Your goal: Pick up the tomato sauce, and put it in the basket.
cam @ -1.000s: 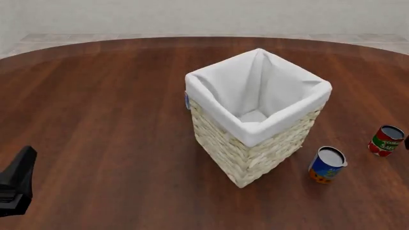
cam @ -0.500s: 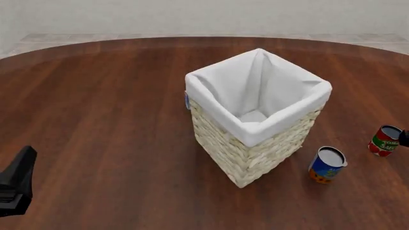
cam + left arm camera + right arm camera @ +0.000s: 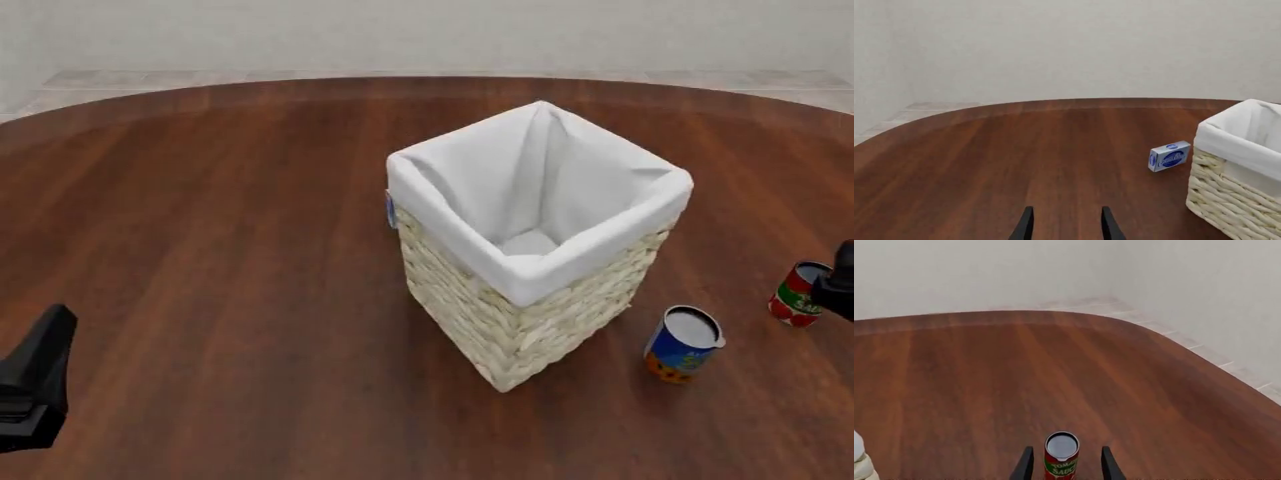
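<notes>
The tomato sauce (image 3: 797, 296) is a small red-labelled can standing on the table at the far right. My right gripper (image 3: 838, 282) is at its right side and partly covers it. In the right wrist view the can (image 3: 1061, 456) stands upright between the two spread fingers of the right gripper (image 3: 1067, 450), which is open. The basket (image 3: 534, 320), wicker with white lining, stands mid-table and also shows in the left wrist view (image 3: 1227, 200). My left gripper (image 3: 34, 390) is low at the near left. It is open and empty in its wrist view (image 3: 1066, 222).
A blue-and-orange can (image 3: 683, 343) stands between the basket and the tomato sauce. A small blue-and-white box (image 3: 1169, 156) stands by the basket's far left side; only its edge (image 3: 391, 210) shows in the front view. The table edge curves behind the can (image 3: 1227, 365).
My right gripper has come in from the right edge of the front view and now stands close to the tomato sauce can. The left arm, basket and cans have not moved.
</notes>
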